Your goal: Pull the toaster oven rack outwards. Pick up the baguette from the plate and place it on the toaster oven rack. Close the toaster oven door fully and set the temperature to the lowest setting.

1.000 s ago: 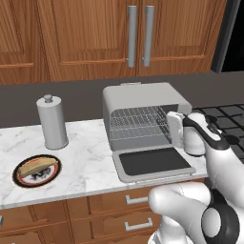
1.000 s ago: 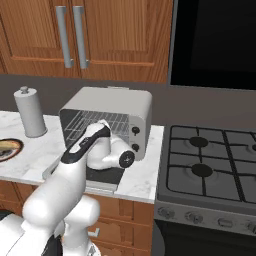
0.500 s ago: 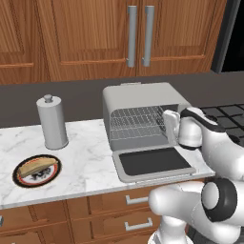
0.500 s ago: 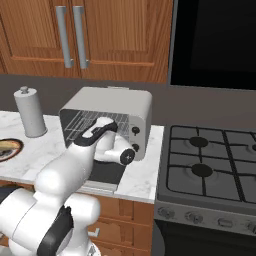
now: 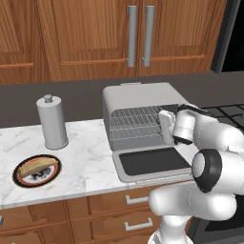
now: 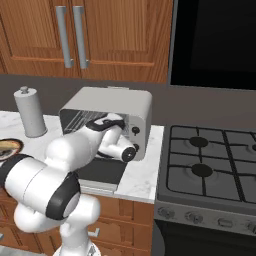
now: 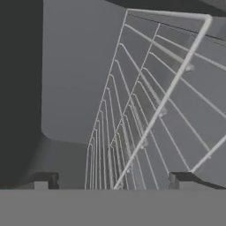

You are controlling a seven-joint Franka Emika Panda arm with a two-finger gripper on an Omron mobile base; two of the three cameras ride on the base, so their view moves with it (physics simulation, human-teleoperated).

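Gripper (image 7: 112,180) spread wide at toaster oven (image 5: 138,102) mouth, toaster oven rack (image 7: 150,110) between the fingertips, toaster oven door (image 5: 150,162) down, baguette (image 5: 35,166) on plate (image 5: 21,178) far left.

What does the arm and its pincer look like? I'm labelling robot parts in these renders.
The arm is glossy white with rounded, bulbous segments and dark grey rings at the joints. The pincer has two small, dark, blocky fingertips. No cables or markings are visible.

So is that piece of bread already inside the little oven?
No, the bread lies on the plate at the left end of the counter, well apart from the oven, whose door hangs open.
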